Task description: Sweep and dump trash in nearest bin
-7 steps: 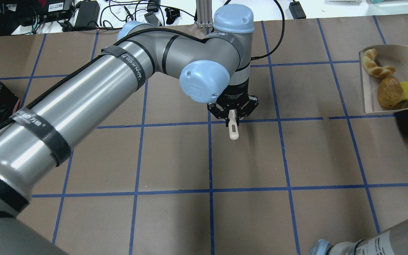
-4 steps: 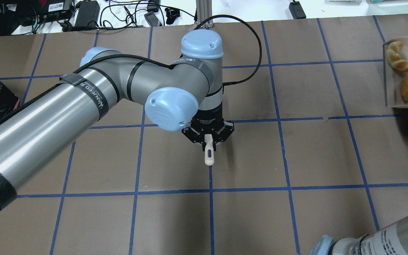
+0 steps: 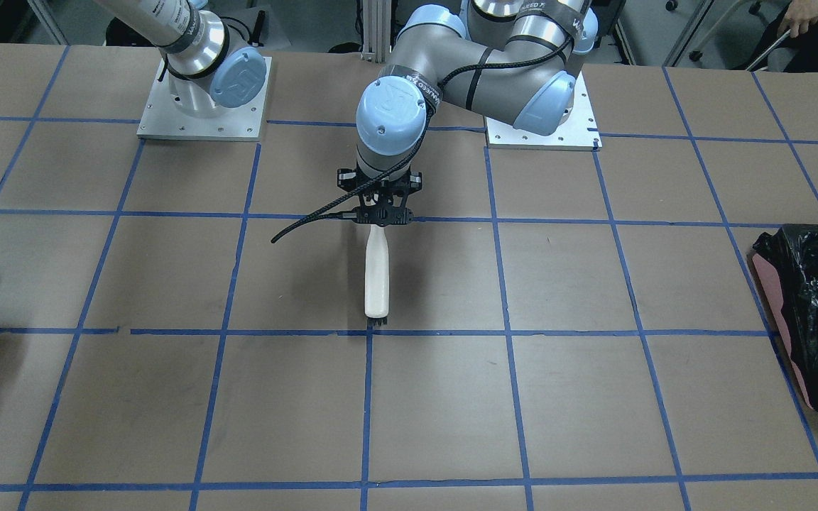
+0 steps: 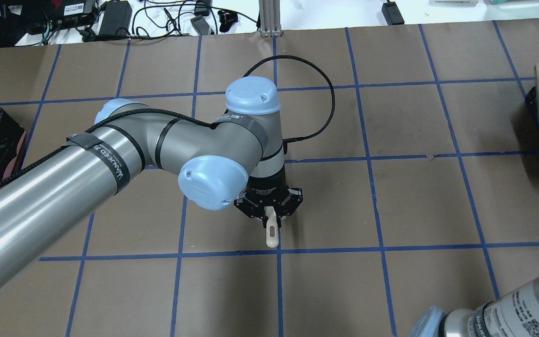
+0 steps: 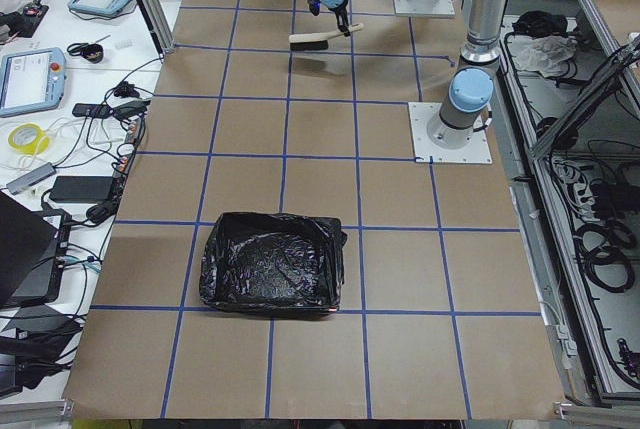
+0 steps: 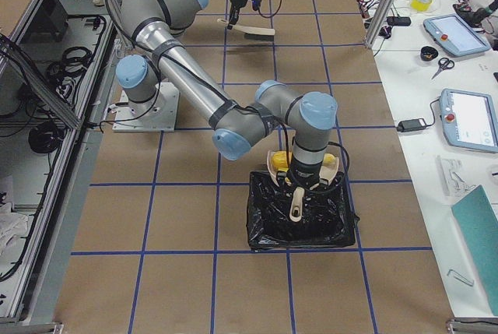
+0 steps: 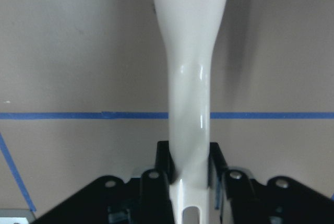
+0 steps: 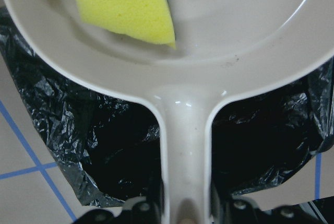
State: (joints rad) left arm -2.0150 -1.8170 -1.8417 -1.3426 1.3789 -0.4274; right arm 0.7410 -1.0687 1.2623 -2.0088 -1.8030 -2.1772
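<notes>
Two claws are closed on smooth white plastic: the left claw (image 4: 269, 214) is clamped on a slim brush handle (image 3: 377, 273) at frame centre, the right claw (image 8: 185, 205) on the handle of a glossy dustpan (image 8: 188, 125). A spongy yellow-green block (image 8: 125, 4) is carried in it, above a crinkly black-lined bin (image 8: 104, 166).

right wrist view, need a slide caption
White dustpan carrying a yellow-green block, poised over the black-bagged bin

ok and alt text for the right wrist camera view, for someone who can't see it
A white dustpan, held by its handle in the right gripper, hangs over a bin lined with crinkly black plastic. A yellow-green spongy block lies in the pan; brown table with blue tape shows at lower left.
</notes>
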